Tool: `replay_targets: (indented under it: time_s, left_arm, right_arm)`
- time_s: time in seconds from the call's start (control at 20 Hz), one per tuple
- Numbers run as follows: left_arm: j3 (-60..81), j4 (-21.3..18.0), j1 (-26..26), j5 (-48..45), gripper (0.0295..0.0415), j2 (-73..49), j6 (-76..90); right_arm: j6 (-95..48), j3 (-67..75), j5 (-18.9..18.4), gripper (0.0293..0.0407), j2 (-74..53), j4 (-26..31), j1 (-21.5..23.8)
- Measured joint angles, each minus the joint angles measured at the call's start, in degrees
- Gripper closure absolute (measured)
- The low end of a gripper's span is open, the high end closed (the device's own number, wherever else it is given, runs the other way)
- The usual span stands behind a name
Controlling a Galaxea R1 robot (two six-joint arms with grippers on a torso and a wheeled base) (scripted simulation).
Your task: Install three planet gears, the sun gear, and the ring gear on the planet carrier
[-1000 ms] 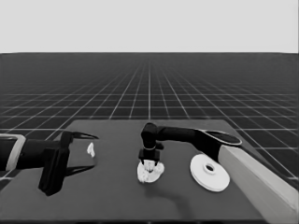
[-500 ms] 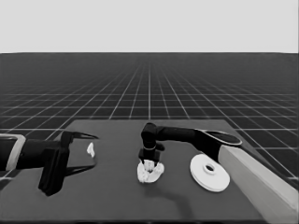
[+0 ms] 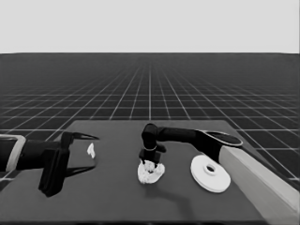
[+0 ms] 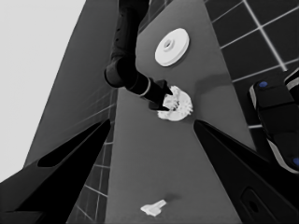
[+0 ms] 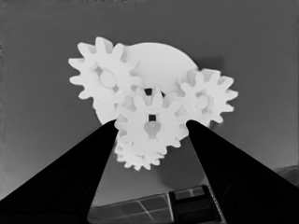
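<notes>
r fingers (image 5: 150, 128) gripping centre gear (image 5: 150, 125), smaller round part (image 5: 161, 60)

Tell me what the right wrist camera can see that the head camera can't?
Only the right wrist view shows the teeth: four small gears, the middle one between the right gripper's fingers, all on the smaller round part. Only the head view shows the larger round part on the table, the thin white piece, and the left gripper waiting over the left end. Both show the right gripper at the gear cluster in the middle of the table.
</notes>
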Motion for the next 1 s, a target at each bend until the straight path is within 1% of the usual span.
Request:
replay_targets:
  time_s: [1.0]
  left_arm:
    - [0.0,0.0,0.0,0.0,0.0326,0.0,0.0]
  right_arm:
    - [12.0,0.0,0.0,0.0391,0.0,0.0,-0.1]
